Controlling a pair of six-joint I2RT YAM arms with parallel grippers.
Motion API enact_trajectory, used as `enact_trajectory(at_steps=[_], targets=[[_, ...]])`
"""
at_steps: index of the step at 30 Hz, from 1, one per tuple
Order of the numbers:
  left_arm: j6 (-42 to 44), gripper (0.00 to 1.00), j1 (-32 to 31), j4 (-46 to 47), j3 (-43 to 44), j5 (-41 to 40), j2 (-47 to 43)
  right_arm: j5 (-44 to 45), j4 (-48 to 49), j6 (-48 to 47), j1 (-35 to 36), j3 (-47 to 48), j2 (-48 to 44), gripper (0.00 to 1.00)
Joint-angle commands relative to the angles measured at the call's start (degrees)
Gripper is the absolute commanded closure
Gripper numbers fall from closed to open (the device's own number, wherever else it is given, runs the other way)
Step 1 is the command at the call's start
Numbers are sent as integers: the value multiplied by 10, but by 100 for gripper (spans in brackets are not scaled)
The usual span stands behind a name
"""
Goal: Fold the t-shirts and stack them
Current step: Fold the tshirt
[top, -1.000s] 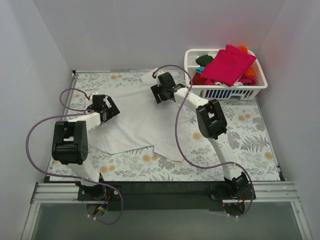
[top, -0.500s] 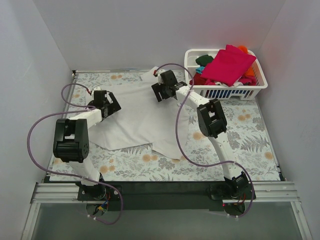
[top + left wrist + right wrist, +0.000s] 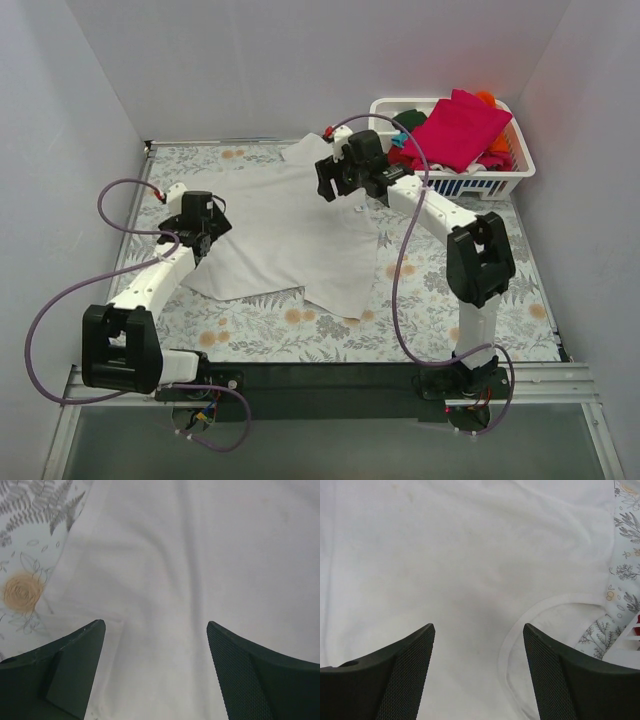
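Note:
A large white t-shirt [image 3: 290,235] lies spread on the floral table, its neckline [image 3: 555,605] toward the basket. My left gripper [image 3: 205,228] is open over the shirt's left edge, with white cloth between the fingers in the left wrist view [image 3: 155,625]. My right gripper [image 3: 338,185] is open over the shirt's upper part beside the collar, and it holds nothing in the right wrist view [image 3: 477,626]. A magenta t-shirt [image 3: 455,128] tops the pile in the basket, with orange [image 3: 487,98] and dark green [image 3: 408,120] shirts showing beside it.
The white slatted basket [image 3: 500,182] stands at the back right, and its corner shows in the right wrist view [image 3: 627,647]. The floral tablecloth [image 3: 480,290] shows around the shirt. White walls close in the left, back and right sides.
Both arms have stretched out and changed posture. The right gripper moved toward the basket and the left gripper shifted slightly near the shirt's left edge. The white shirt lies much as before.

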Motion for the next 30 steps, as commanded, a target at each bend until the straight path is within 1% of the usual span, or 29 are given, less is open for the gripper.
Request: enact_trajectory(at_steps=[1, 4, 7, 8, 13, 21, 25, 30], targets=[[-35, 25, -4, -77, -32, -20, -17, -42, 47, 28, -12, -89, -55, 36], [-43, 32, -6, -89, -39, -14, -9, -49, 65, 34, -22, -147, -99, 36], [-50, 35, -7, -100, -39, -21, 16, -64, 82, 44, -36, -183, -127, 36], [-50, 38, -7, -103, -38, -24, 24, -66, 85, 47, -39, -189, -132, 36], [-48, 43, -7, -102, -37, -36, 50, -71, 94, 50, -50, -210, -153, 36], [-36, 49, -5, -87, -36, -37, 75, -75, 101, 52, -61, -231, -165, 36], [-31, 51, -1, -82, -34, -40, 103, -80, 106, 55, -66, -242, -169, 36], [-28, 55, 3, -74, -39, -37, 99, -81, 108, 56, -70, -245, -169, 36]])
